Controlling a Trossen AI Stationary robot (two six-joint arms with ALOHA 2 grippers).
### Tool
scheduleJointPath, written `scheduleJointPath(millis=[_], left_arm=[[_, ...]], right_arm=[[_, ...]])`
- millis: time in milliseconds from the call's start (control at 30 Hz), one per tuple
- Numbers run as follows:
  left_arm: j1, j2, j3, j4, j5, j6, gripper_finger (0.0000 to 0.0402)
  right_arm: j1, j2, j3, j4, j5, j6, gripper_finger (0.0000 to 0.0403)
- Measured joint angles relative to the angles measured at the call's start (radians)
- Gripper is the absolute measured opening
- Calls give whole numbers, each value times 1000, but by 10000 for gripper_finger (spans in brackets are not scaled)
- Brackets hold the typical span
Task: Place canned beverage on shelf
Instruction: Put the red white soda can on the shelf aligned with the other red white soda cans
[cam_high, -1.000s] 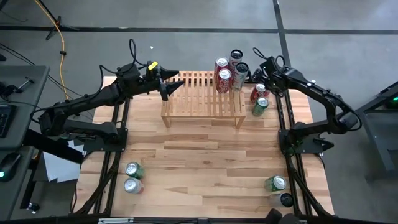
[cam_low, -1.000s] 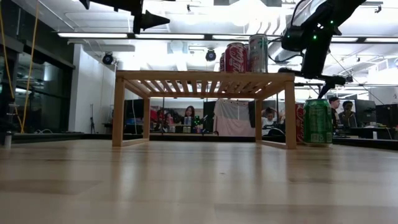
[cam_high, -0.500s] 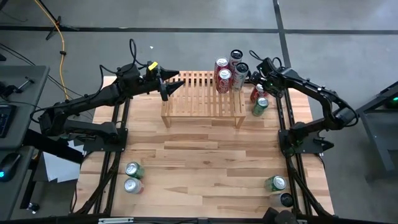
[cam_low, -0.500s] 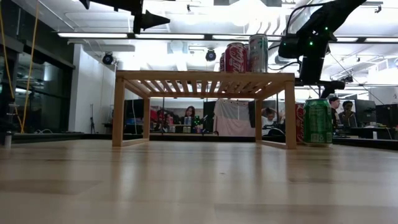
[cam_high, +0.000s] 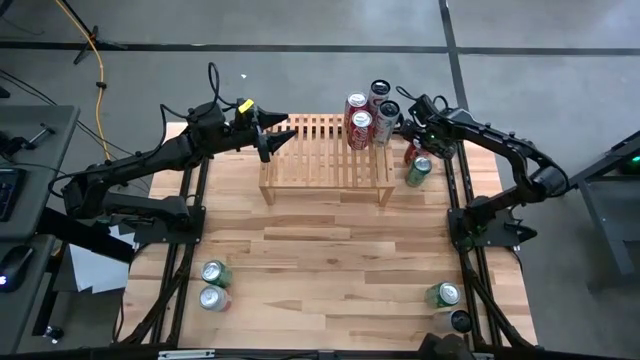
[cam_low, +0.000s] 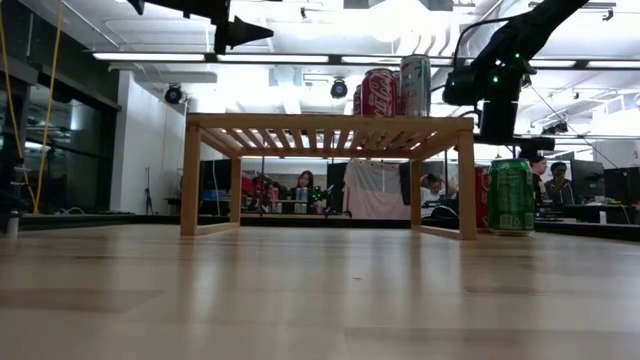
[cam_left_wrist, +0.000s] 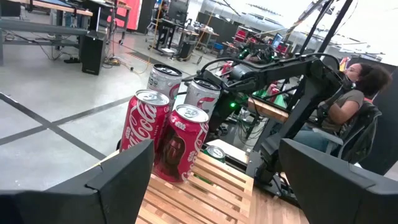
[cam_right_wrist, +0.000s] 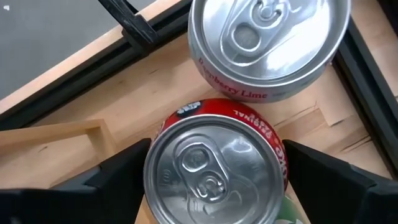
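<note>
Wood rack: the shelf (cam_high: 327, 150) sits in the upper middle of the high view, its slats bare except for four cans (cam_high: 367, 112) bunched at its upper-right corner.
Next can: red can (cam_right_wrist: 216, 165) stands on the worktop (cam_high: 330, 260) just right of the shelf, right of centre in the upper part of the high view, with a green can (cam_high: 418, 171) just below it in frame.
Right pincer: right pincer (cam_high: 414, 128) hangs over that red can, fingers spread wide, nothing held. Its wrist camera looks straight down on the lid, a dark finger off each side.
Left pincer: left pincer (cam_high: 268, 132) hovers off the shelf's upper-left corner, wide open and empty, waiting.
Step in hand: lining up for the pick, by the look of it; no contact yet.
Doing it well: come straight down with the lid centred between the fingers, and close on the can's wall below the rim, not on the top.
Watch out: a silver lime can (cam_right_wrist: 268, 38) on the worktop stands near the red one, and the green can is close too. I'd keep the fingers out of those gaps so nothing gets nudged.
After the grip: lift clear above shelf height before moving across, and aim for bare slats left of the bunched cans.
Spare cans: two (cam_high: 213, 284) at lower left, two more (cam_high: 446, 302) at lower right of the high view.
</note>
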Motion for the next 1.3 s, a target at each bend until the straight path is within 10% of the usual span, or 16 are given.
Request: scheduleJointPath(millis=[467,1300], left_arm=[[1,0,0,0,0,1,337],[26,0,0,1,0,-16,337]], right_arm=[[3,-46,-3,-37,13,-53,291],[47,-688,30,-108,-142,-329,291]])
